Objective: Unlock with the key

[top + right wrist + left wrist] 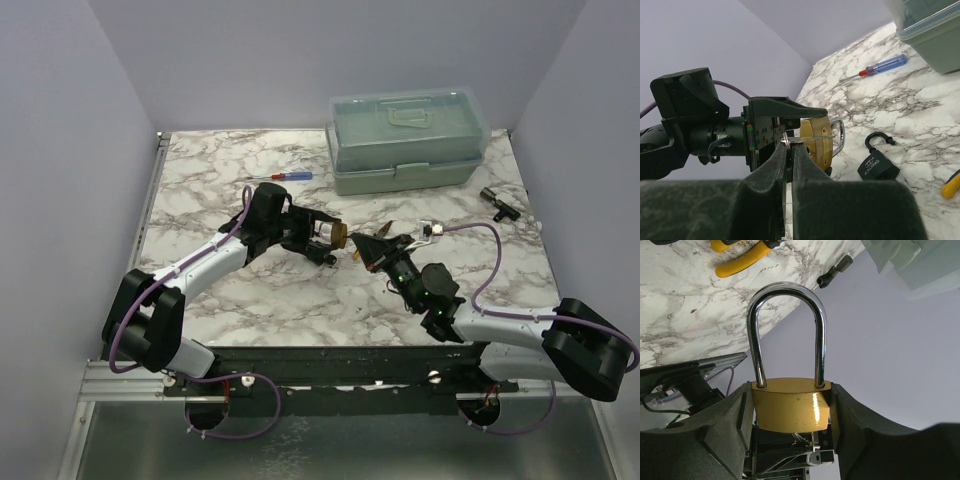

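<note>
My left gripper (326, 238) is shut on a brass padlock (338, 233) and holds it above the table. In the left wrist view the padlock (790, 410) sits between both fingers, its steel shackle (787, 290) closed. My right gripper (368, 250) is shut on the small silver key (812, 136), pinching its head at the fingertips (782, 150). The key blade lies across the padlock's underside (819, 145). It also shows just under the lock body in the left wrist view (805, 439). I cannot tell whether the tip is in the keyhole.
A black padlock (877, 167) with an open shackle lies on the marble beneath. Yellow-handled pliers (740, 255) lie near the right arm. A red-and-blue screwdriver (285, 177), a green toolbox (408, 140) and a small black part (497, 203) lie further back.
</note>
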